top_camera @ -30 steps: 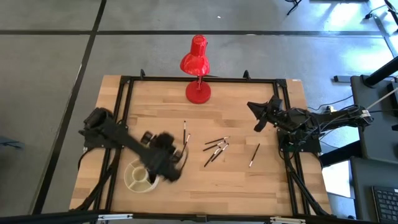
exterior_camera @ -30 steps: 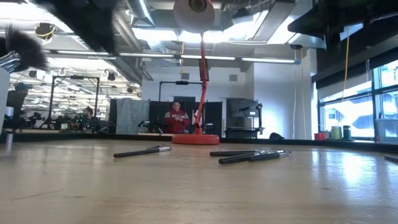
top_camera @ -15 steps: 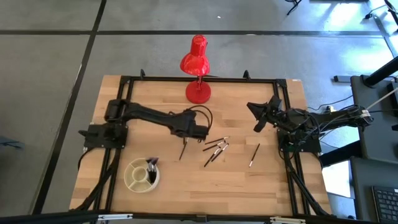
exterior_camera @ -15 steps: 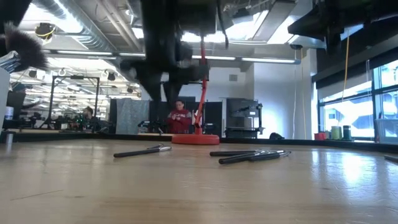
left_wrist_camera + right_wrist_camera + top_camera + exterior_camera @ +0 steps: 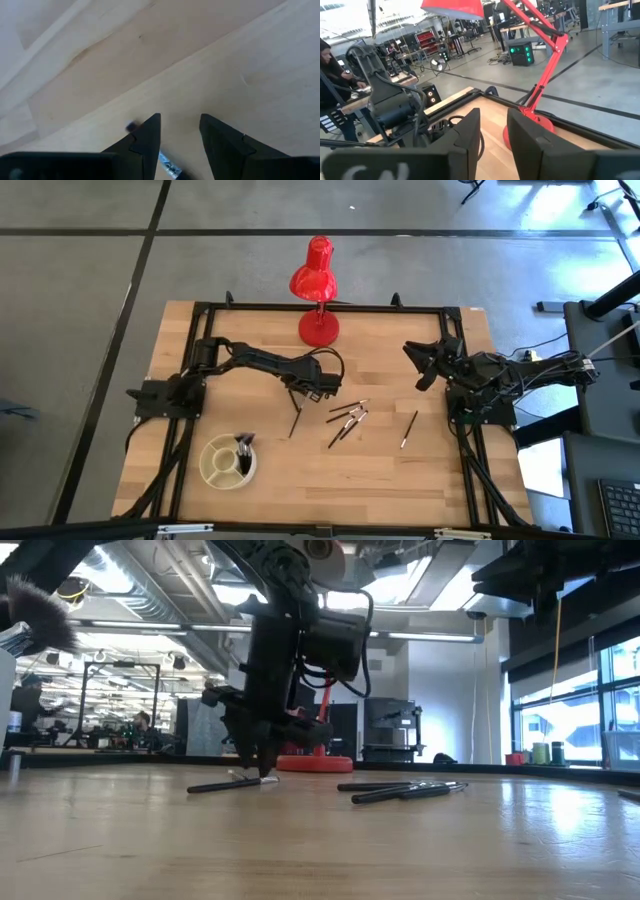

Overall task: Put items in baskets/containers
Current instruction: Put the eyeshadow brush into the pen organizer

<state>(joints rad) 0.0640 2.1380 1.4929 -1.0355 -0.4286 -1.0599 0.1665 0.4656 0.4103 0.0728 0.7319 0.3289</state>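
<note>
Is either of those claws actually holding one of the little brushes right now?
No. The left gripper stands open over a brush lying on the table, not yet gripping. The right gripper is open and empty.

The left hand [image 5: 300, 393] is no longer over the cream dish [image 5: 214, 470]; it now sits low at mid-bench, fingers [image 5: 148, 137] parted astride a brush [image 5: 294, 420]. The right hand [image 5: 421, 365] has stayed in place, fingers wider apart.

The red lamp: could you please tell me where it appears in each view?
High view: red lamp at the table's far edge, centre.
Low view: only its base is clear, behind the left gripper.
Left wrist view: not in it.
Right wrist view: upper right.
Shared landmark: the lamp's round base.
</note>
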